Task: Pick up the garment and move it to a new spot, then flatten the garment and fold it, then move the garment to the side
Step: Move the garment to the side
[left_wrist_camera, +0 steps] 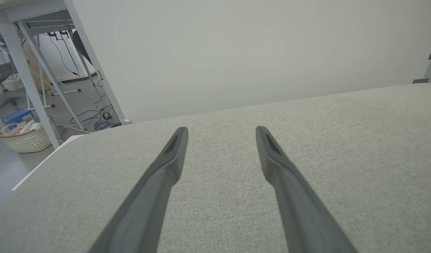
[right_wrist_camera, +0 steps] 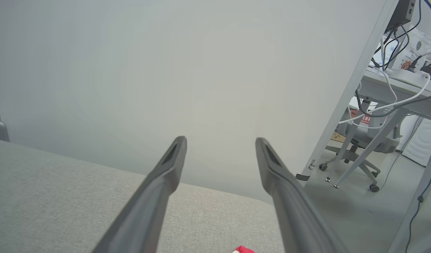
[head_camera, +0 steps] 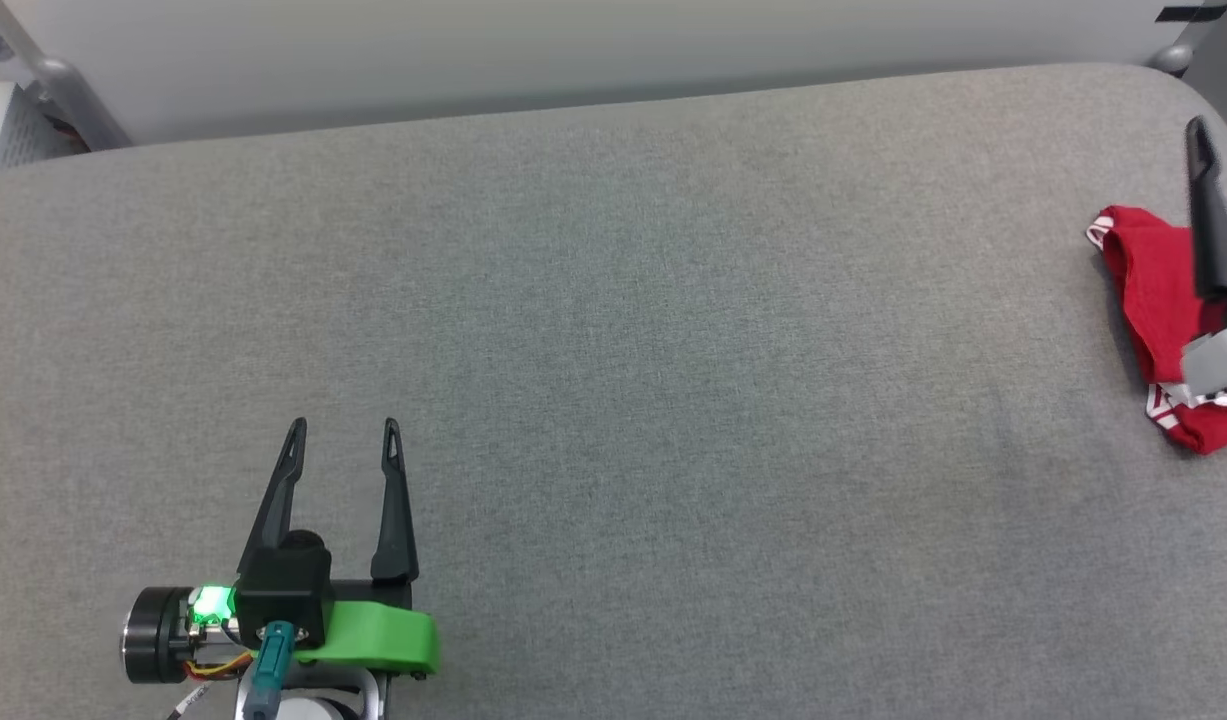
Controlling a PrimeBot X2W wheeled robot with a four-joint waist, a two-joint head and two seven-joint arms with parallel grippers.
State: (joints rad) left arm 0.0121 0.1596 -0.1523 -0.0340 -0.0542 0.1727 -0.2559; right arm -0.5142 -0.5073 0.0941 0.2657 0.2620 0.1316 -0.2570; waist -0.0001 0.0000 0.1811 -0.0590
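The garment (head_camera: 1153,290) lies folded at the far right edge of the grey table, red cloth with red-white striped trim showing; its lettering is hidden. Above it hangs my right gripper (right_wrist_camera: 220,140), open with nothing between its fingers. One dark finger (head_camera: 1211,220) crosses the garment in the head view. A sliver of the red garment (right_wrist_camera: 242,250) peeks in at the bottom of the right wrist view. My left gripper (head_camera: 345,428) rests at the lower left, far from the garment. In its wrist view the left gripper (left_wrist_camera: 220,130) stands open over bare cloth.
The grey fabric-covered table (head_camera: 613,300) spans the head view, rounded at its far corners, with a pale wall behind. Beyond the table's left end a woven basket (left_wrist_camera: 27,138) sits on the floor by table legs. Past its right end stand a desk with cables and an office chair (right_wrist_camera: 363,140).
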